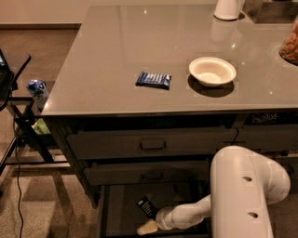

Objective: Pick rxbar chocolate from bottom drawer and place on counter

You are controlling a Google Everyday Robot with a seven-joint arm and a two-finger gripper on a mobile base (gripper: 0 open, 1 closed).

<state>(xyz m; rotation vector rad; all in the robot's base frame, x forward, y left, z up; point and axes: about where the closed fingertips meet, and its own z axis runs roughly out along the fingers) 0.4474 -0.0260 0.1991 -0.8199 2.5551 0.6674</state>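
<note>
The bottom drawer (116,209) stands pulled open under two handled drawers. Inside it lies the rxbar chocolate (147,207), a small black wrapper with white print, tilted on the dark floor of the drawer. My white arm reaches down into the drawer from the right, and my gripper (146,228) sits just below and in front of the bar, its pale tip pointing left. The grey counter (116,56) spreads above.
On the counter lie a blue-wrapped bar (153,79), a white bowl (212,71), a white jug base (227,9) and a jar of nuts (291,44). A folding stand (18,125) with a small carton (37,90) stands at the left.
</note>
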